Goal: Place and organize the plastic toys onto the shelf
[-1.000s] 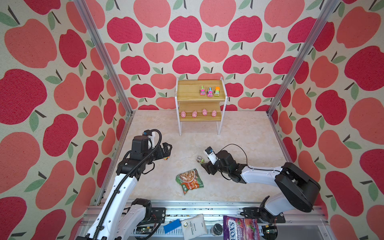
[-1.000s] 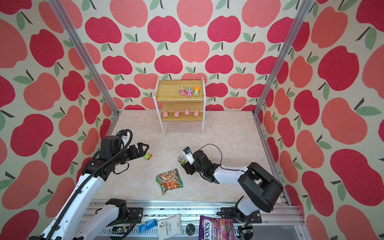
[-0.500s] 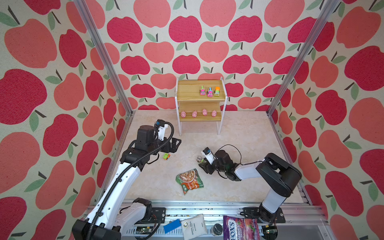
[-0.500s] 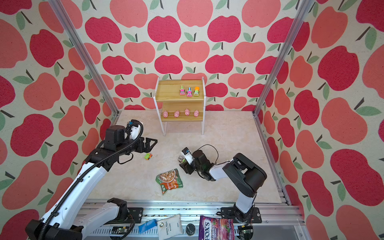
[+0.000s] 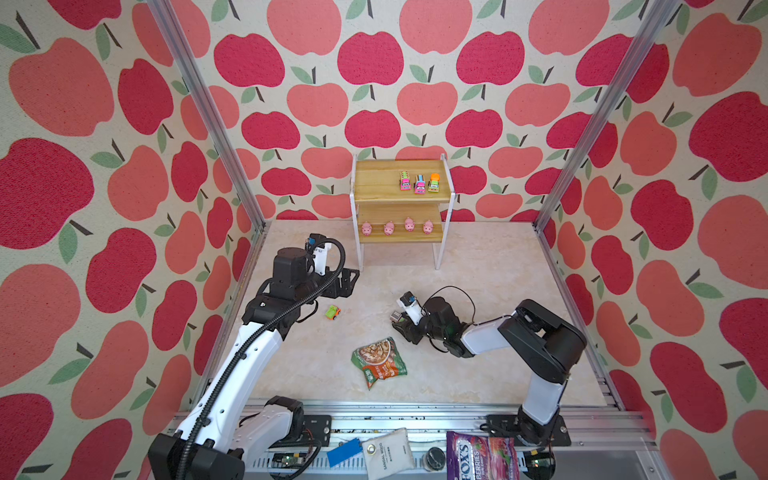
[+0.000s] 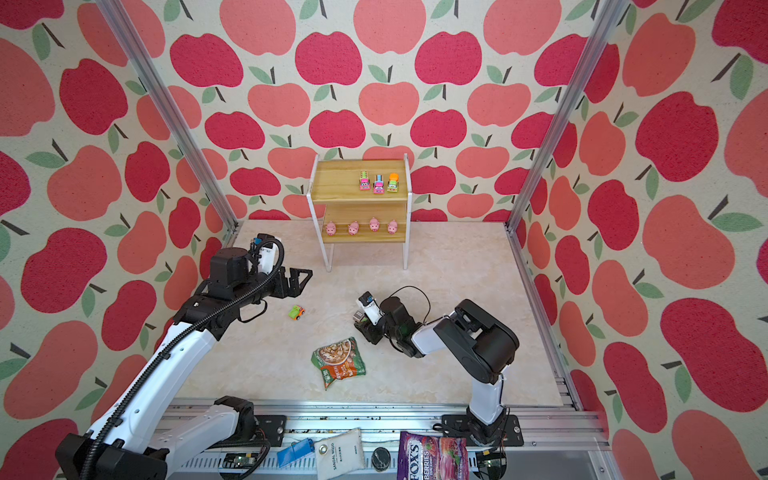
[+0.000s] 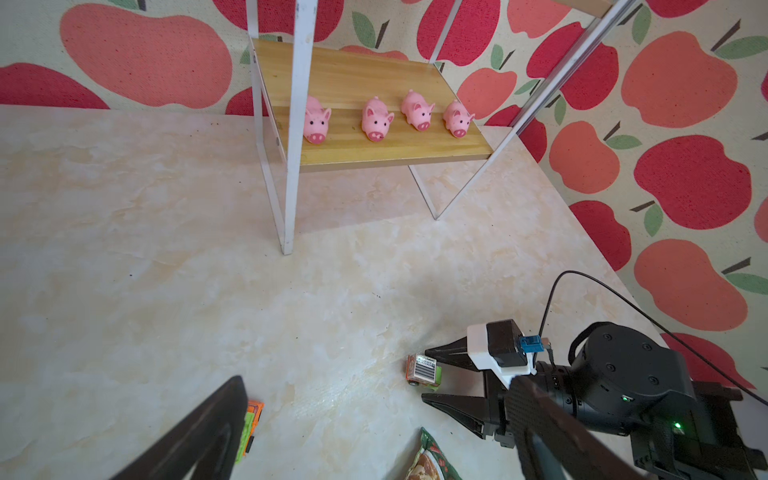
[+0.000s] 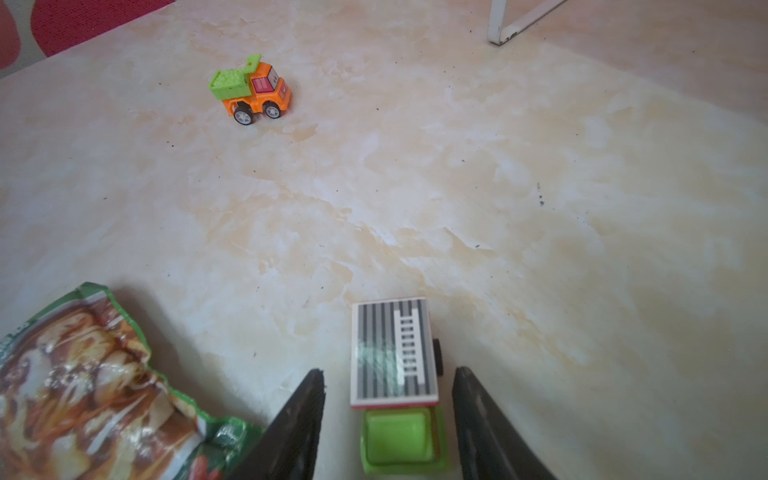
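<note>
Squarely between the jaws of the right tool stands the striped-roof truck, on the table near the snack packet, its long axis along them. Half-wide, they clear both flanks. Left tool, wide and empty, is farther from it.

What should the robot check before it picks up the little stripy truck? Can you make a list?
1. Stripy truck sits inside the right gripper: ok.
2. Jaws squeezing it: not ok, gaps on both sides.
3. Snack packet clear of the jaws: cannot tell, its corner lies very close.
4. Room on top of the shelf: ok, bare beside three trucks.
5. Left gripper open and empty: ok.
</note>
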`<state>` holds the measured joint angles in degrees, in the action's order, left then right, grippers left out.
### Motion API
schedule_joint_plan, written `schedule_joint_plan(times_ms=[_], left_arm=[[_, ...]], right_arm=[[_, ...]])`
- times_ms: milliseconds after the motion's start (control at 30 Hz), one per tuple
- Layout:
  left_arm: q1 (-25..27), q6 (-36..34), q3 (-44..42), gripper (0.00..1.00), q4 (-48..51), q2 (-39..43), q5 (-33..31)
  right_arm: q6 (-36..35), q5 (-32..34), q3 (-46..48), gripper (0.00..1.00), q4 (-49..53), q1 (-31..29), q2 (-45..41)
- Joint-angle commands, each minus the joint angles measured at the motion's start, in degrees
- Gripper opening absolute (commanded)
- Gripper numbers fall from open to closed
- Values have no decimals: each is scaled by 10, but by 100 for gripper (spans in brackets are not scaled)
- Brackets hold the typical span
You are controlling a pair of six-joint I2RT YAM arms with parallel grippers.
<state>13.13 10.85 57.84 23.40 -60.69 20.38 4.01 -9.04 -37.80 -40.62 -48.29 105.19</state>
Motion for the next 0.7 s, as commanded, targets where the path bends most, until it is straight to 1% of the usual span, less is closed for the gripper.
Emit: schedule_joint_plan(times_ms=[0,100,233,400,533,667], left_arm=[[-10,16,10,99,-2,-11,7],[-16,21,8,99,-6,-4,-6],[-29,38,4,99,-5,6,-30],[-42,47,1,99,-1,11,-49],[-46,47,-10,99,-12,14,-55],[-52,56,-14,99,-19,14,-60]], right_arm=[[-12,-4,-20,50,-1,3,14],[-12,-5,-24,44,3,2,18],[-14,-4,-25,43,4,-1,21],[-16,14,-23,43,-1,-12,29],[-19,26,-24,35,-4,-18,29],[-26,56,-24,29,16,-28,0]])
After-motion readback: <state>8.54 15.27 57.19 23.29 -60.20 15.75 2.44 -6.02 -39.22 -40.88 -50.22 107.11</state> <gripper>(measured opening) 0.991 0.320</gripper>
